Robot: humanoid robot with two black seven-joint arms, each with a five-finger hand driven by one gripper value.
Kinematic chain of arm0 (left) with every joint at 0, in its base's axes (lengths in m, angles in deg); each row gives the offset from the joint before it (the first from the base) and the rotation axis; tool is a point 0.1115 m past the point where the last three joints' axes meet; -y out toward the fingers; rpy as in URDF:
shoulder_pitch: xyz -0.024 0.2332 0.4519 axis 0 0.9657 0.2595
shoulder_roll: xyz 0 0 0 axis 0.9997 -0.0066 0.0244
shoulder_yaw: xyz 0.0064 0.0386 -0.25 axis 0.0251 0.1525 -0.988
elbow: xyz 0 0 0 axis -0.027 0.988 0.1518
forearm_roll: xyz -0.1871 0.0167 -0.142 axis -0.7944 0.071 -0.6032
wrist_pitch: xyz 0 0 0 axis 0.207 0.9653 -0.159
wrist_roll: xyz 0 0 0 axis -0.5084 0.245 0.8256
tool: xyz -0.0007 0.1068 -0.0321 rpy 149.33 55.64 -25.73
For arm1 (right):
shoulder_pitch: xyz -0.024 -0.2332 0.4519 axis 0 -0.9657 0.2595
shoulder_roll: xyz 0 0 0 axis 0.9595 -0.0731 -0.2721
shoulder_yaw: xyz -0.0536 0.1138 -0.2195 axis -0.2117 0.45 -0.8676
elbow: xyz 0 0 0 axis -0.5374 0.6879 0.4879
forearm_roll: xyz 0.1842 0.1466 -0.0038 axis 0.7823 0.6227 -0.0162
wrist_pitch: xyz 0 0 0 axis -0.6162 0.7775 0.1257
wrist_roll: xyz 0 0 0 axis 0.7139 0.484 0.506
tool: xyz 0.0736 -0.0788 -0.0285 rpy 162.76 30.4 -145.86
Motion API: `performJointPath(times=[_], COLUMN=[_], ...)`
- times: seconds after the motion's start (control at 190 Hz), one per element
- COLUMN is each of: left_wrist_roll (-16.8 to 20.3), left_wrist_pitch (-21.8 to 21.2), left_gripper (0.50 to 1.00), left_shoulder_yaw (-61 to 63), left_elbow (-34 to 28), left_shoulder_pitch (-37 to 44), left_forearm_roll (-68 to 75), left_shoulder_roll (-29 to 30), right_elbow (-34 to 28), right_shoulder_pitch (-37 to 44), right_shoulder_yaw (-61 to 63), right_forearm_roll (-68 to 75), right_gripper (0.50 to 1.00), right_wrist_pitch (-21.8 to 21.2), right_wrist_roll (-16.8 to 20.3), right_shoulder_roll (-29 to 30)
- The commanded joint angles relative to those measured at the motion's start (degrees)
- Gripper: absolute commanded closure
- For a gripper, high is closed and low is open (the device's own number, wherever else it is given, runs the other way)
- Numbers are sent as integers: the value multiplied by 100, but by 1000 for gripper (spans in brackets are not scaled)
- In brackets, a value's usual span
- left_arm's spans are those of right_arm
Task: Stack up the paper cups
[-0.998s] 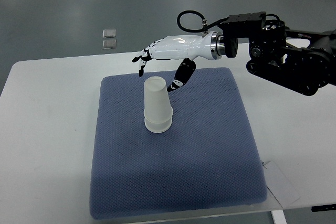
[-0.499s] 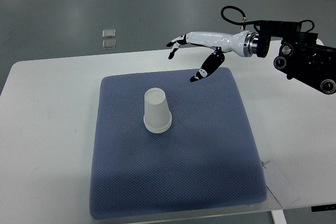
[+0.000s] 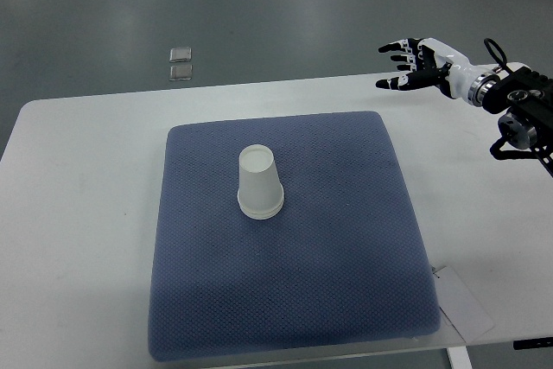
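The paper cups [image 3: 259,184] stand upside down as one nested stack, wide rims down and a flat white base facing up, a little left of the middle of the blue mat [image 3: 294,300]. At the bottom of the stack two rims show one just above the other (how many cups are nested beyond that cannot be told from above). The mat is a dark blue, finely textured pad that covers the middle of the white table [image 3: 78,213]; its near edge runs close to the table's front edge. At the near right corner a thin white sheet [image 3: 462,304] pokes out from beside the mat and lies on the table. Farther back, over the table's far right corner, the right hand [image 3: 415,68] hangs in the air, well apart from the cups, its white palm turned sideways and its black-tipped fingers [image 3: 390,84] spread and holding nothing; its black arm enters from the right edge. Beyond the table, on the grey floor, sit two small pale squares [image 3: 180,63], one behind the other.
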Motion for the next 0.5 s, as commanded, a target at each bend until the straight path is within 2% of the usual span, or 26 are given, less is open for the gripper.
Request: performJointPath(times=[0.0, 0.242, 0.494], left_wrist_roll=[1, 1, 1], left_wrist_pitch=[0, 0, 0], left_gripper=[500, 500, 500], left_shoulder_yaw=[0, 0, 0], left_elbow=[0, 0, 0], left_shoulder_pitch=[0, 0, 0], left_forearm_roll=[-2, -2, 6], left_shoulder_roll=[0, 0, 0], right_elbow=[89, 98, 89], right_shoulder_pitch=[-81, -283, -379], right_shoulder_yaw=[3, 12, 267], right_forearm_roll=[519, 1082, 1082], right_gripper=[583, 583, 581], right_wrist_pitch=[12, 311, 320], right_wrist_roll=[2, -7, -16], right_shoulder_roll=[15, 120, 252])
